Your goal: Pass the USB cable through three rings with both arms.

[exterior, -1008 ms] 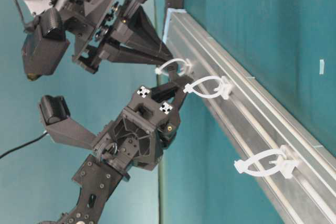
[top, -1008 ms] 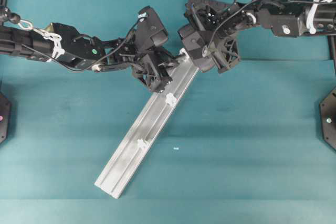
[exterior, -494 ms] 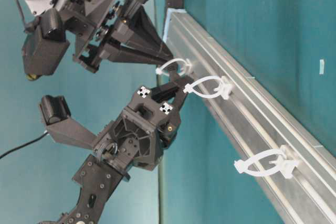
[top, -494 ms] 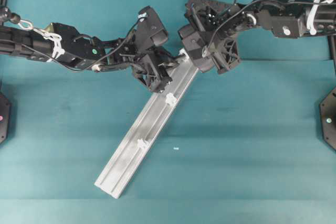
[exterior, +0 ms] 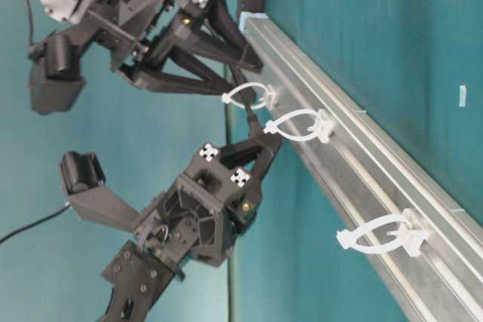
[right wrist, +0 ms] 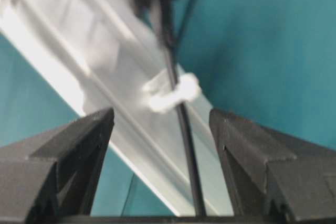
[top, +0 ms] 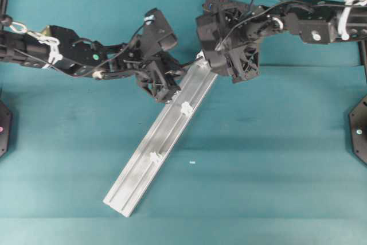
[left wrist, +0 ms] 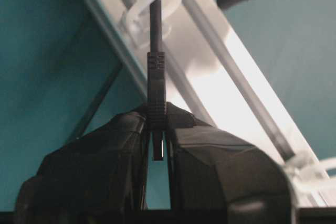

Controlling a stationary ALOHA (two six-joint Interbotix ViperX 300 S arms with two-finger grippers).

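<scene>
- Rail (top: 157, 142) of silver aluminium lies slantwise on the teal bench (top: 275, 159), and serves as the landmark for everything else.
- Three rings are clipped along the rail: the upper ring (exterior: 249, 96) near its top end, the middle ring (exterior: 298, 124) just below that, the lower ring (exterior: 381, 235) well down the rail.
- The left pincer (left wrist: 157, 145) is at the rail's left edge near the top end, clamped tight on the small dark plug of the USB cable (left wrist: 156, 82).
- From the plug the cord runs straight up through a white ring on the rail in the left wrist view; it looks like the upper ring, though the close view makes that hard to confirm.
- The right pincer (right wrist: 163, 145) hovers over the rail's top end with its fingers (right wrist: 73, 145) spread wide, gripping nothing.
- In the right wrist view the black cord passes between those spread fingers without touching them, crossing a blurred white ring on the rail.
</scene>
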